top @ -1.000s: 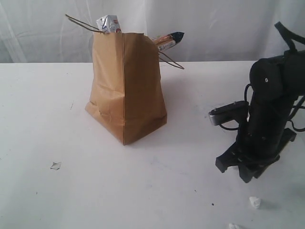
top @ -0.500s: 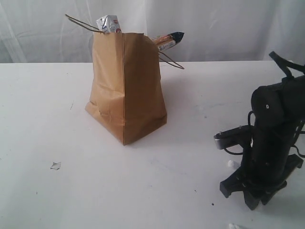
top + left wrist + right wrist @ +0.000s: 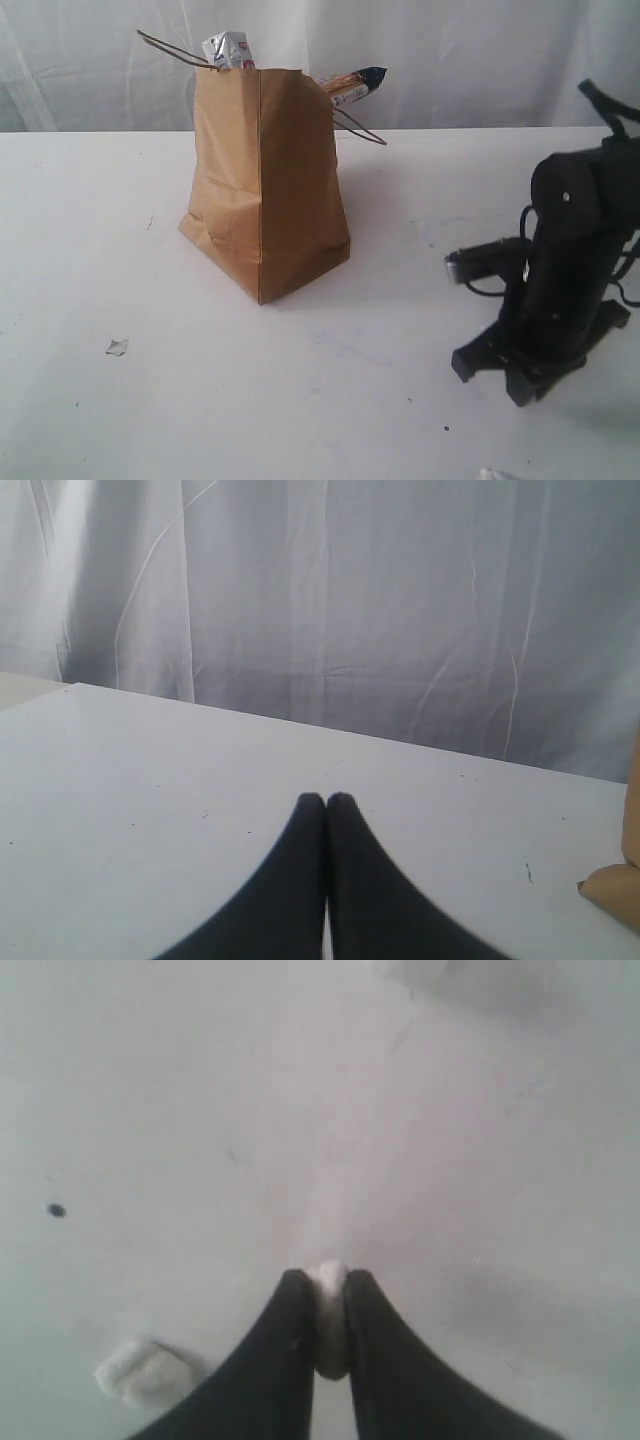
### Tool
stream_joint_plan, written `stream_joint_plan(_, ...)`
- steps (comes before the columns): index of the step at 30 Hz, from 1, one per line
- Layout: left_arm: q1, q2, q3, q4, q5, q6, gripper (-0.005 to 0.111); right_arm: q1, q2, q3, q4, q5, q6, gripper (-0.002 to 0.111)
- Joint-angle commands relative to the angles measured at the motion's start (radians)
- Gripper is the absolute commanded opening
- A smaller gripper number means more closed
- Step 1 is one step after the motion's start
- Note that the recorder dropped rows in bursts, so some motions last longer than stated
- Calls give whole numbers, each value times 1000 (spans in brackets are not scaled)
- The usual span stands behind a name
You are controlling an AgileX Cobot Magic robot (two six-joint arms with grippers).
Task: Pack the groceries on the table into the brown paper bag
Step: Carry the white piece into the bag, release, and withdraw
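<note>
White table [image 3: 150, 400] looks nearly bare, brown paper bag [image 3: 265, 190] stuffed. My right gripper [image 3: 328, 1280] pinches one small white lump [image 3: 329, 1335], second lump [image 3: 140, 1375] waits nearby, and left gripper [image 3: 326, 800] is closed and empty.

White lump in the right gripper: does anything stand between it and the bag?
Nothing visible on the way: only bare table lies between the right gripper, shut on the lump, and the bag. A carton and a spaghetti pack stick out of the bag's mouth, taking part of it.
</note>
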Motion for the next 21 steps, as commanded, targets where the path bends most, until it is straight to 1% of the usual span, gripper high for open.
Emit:
stream_joint_plan(1, -5, -5, 3, 21, -3, -1, 0, -1, -64, -113, 106, 12, -11, 0)
stream_joint_plan(4, -5, -5, 3, 21, -3, -1, 0, -1, -109, -217, 260, -30, -27, 0)
stream_joint_plan(7, -5, -5, 3, 21, -3, -1, 0, -1, -145, -299, 482, -197, -98, 0)
stream_joint_plan(8, -5, -5, 3, 21, -3, -1, 0, -1, -155, -334, 717, -364, -248, 0)
stream_joint_plan(9, -5, -5, 3, 21, -3, -1, 0, -1, -155, -344, 864, -422, -327, 0)
stream_joint_plan(10, -5, -5, 3, 21, -3, -1, 0, -1, -145, -363, 1182, -510, -552, 0)
stream_joint_plan(11, -5, -5, 3, 21, -3, -1, 0, -1, -135, -368, 1306, -523, -672, 0)
stream_joint_plan(12, -5, -5, 3, 21, -3, -1, 0, -1, -112, -387, 1598, -500, -903, 0)
stream_joint_plan(13, -5, -5, 3, 21, -3, -1, 0, -1, -100, -395, 1698, -469, -989, 0)
stream_joint_plan(14, -5, -5, 3, 21, -3, -1, 0, -1, -59, -433, 1720, -395, -1102, 0)
stream_joint_plan(15, -5, -5, 3, 21, -3, -1, 0, -1, -34, -453, 1720, -370, -1122, 0)
stream_joint_plan(17, -5, -5, 3, 21, -3, -1, 0, -1, 61, -523, 1720, -267, -1175, 0)
stream_joint_plan(19, -5, -5, 3, 21, -3, -1, 0, -1, 113, -570, 1720, -273, -1232, 0)
stream_joint_plan(21, -5, -5, 3, 21, -3, -1, 0, -1, 148, -605, 1720, -310, -1232, 0)
